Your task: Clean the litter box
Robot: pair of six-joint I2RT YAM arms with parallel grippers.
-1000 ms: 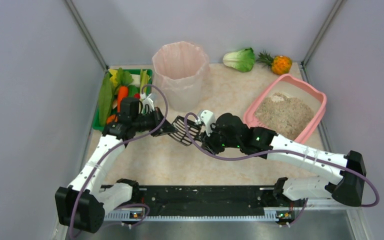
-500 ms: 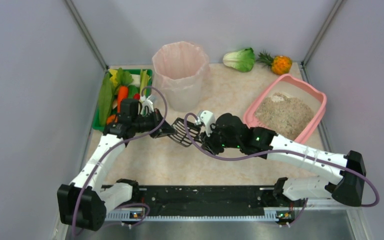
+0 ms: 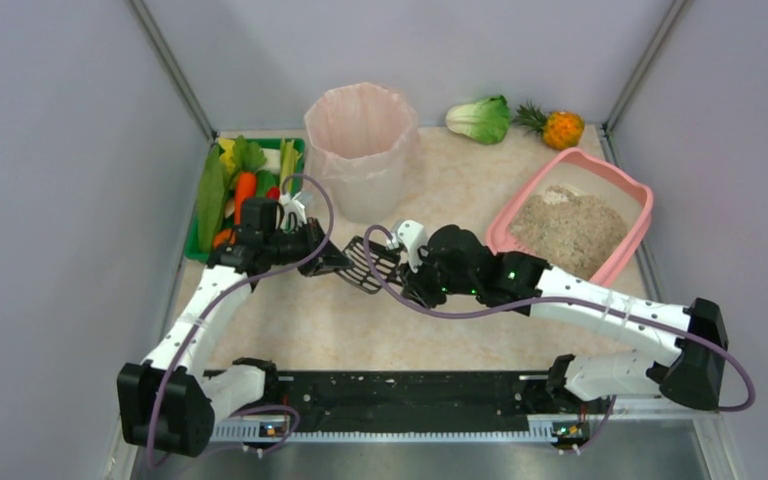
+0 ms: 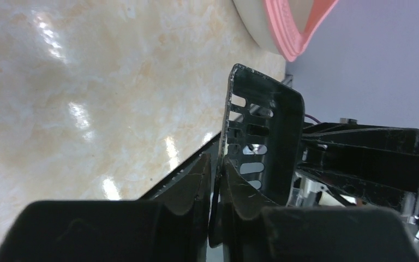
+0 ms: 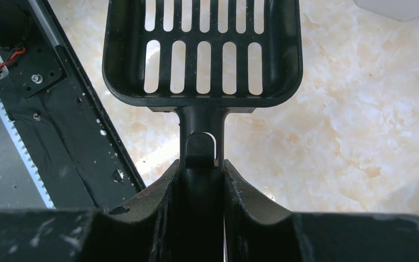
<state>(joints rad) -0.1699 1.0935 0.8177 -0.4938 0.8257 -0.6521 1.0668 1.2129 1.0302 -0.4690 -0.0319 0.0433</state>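
Observation:
The pink litter box (image 3: 628, 250), with beige sand (image 3: 568, 228) in it, sits at the right of the table. A black slotted scoop (image 3: 365, 262) hangs between my two grippers at mid-table, left of the box. My left gripper (image 3: 332, 258) is at the scoop's thin side rim (image 4: 230, 117), and its jaws (image 4: 215, 164) are opening around that edge. My right gripper (image 3: 407, 262) is shut on the scoop's handle (image 5: 201, 131). In the right wrist view the handle fills the gap between the jaws (image 5: 201, 164), and the scoop's basket (image 5: 202, 49) holds nothing.
A white bin with a pink liner (image 3: 361, 150) stands at the back centre. A green tray of vegetables (image 3: 235, 185) lies at the left. A cabbage (image 3: 480, 118) and a pineapple (image 3: 558, 128) lie at the back right. The black base rail (image 3: 400, 392) runs along the near edge.
My right gripper's jaws have closed onto the scoop's handle. The scoop and both grippers have hardly moved; the left gripper has begun to open.

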